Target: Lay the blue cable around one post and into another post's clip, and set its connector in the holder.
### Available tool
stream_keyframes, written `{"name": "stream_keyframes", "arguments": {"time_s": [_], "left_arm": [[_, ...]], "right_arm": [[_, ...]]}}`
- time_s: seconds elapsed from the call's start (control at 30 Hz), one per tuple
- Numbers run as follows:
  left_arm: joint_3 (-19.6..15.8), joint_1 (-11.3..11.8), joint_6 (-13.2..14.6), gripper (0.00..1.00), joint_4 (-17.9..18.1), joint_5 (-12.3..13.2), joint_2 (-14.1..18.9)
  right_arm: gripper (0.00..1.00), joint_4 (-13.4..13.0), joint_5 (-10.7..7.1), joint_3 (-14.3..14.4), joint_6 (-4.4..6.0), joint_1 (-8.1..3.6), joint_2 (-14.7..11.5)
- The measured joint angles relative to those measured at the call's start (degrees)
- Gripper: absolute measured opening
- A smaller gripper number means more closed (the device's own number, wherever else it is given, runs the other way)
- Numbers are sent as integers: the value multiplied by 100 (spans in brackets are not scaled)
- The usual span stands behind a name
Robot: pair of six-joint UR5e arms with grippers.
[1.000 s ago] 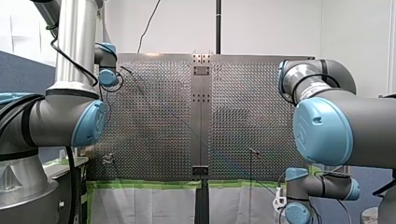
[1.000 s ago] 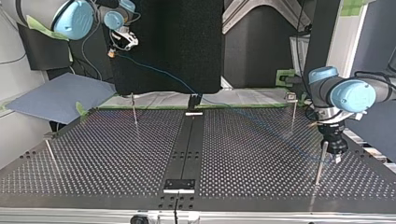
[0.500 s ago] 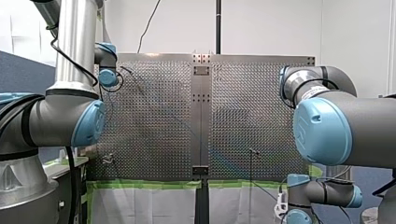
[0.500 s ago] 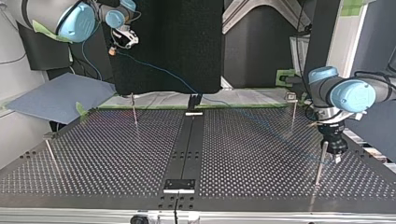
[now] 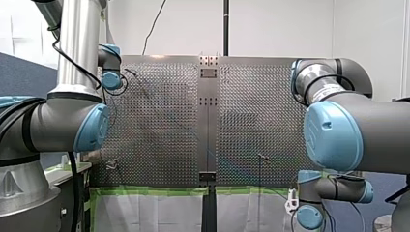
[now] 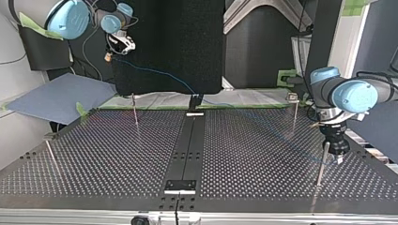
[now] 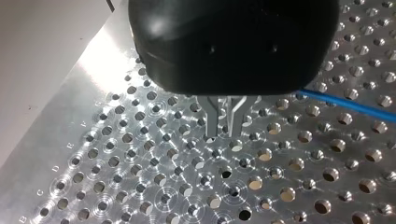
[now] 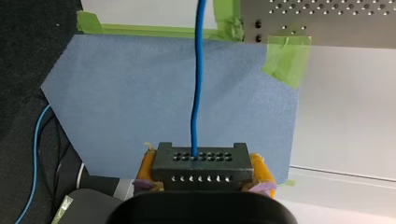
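The blue cable runs from a black connector down to the table's far edge, then across the perforated table to my left gripper. My right gripper hangs high off the table at the top view's left, its yellow pads shut on the connector. My left gripper stands low over the table beside a thin post. Its metal fingers are nearly together, and the cable leads in under its black body, which hides the contact.
Three more thin posts stand on the table. A black strip with small brackets runs down the table's middle. A blue sheet lies beyond the table under my right gripper. Green tape edges the table's far side.
In the top view my right gripper has carried the connector a little down and to the left, drawing the cable along. My left arm has not moved.
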Motion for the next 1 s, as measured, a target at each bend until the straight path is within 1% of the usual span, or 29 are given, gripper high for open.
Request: {"name": "stream_keyframes", "arguments": {"time_s": [0.1,0.13,0.2,0.23,0.3,0.4,0.67,0.8,0.93,1.0], "left_arm": [[5,1,1,15,-1,-1,0],[6,2,1,11,-2,-1,0],[7,7,1,11,-9,-2,0],[7,8,1,7,-11,-2,1],[7,9,1,7,-15,-1,-2],[8,14,1,7,-17,3,0],[9,19,-3,7,-18,8,0],[9,15,0,7,-18,7,0],[9,10,1,7,-18,5,-1],[9,9,1,7,-18,3,-1]], "right_arm": [[0,162,-1,0,5,8,-164],[0,226,-2,2,7,10,-229],[0,317,-2,4,10,16,-319],[0,370,-4,4,11,19,-372],[0,450,-7,5,8,22,-452],[0,580,-12,6,-19,25,-583],[0,969,-44,6,-146,6,-972],[0,1155,-126,5,-184,-8,-1157],[0,1365,-295,0,-235,-29,-1371],[0,1415,-385,-1,-266,-35,-1464]]}}
